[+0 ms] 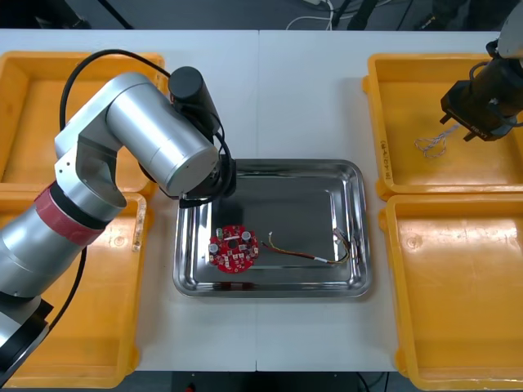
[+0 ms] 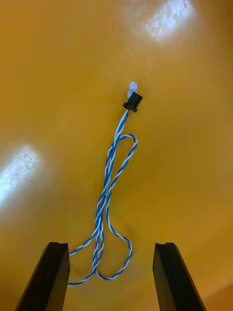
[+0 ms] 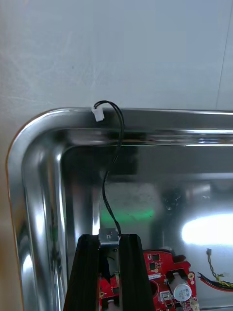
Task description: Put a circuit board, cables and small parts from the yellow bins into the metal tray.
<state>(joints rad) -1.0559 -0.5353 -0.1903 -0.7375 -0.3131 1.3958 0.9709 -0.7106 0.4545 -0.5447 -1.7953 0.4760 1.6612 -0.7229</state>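
The left gripper (image 3: 109, 238) hangs low over the left side of the metal tray (image 1: 353, 175), its black fingers pinched nearly together on a small metal part at the lower end of a thin black cable (image 3: 119, 136). The big silver arm above it covers the tray's far left corner in the front view.

Nearest me, close to the tray's near edge and toward its left side, lies the round red circuit board (image 1: 234, 247), flat on the shiny floor. In the left wrist view it sits just under and behind the closed fingers. Beside it, running toward the tray's right edge, is the red and yellow cable (image 1: 302, 255), loosely curved, one end close to the board.

Farther in, the black cable climbs from the fingers, bends over in a small arch, and ends in a white connector (image 3: 98, 114) at the rim of the tray's far edge, close to the far left corner. Whether the connector rests on the rim or hangs just above it, I cannot tell.

Farthest off, the right gripper (image 2: 111, 245) is over the far yellow bin (image 1: 409, 90) at the right edge of the table (image 1: 270, 98). Its fingers stand wide apart, holding nothing. Below them, on the bin's floor, lies the twisted blue and white cable (image 2: 109, 184), its loops between the two fingers and its black plug pointing away from them.
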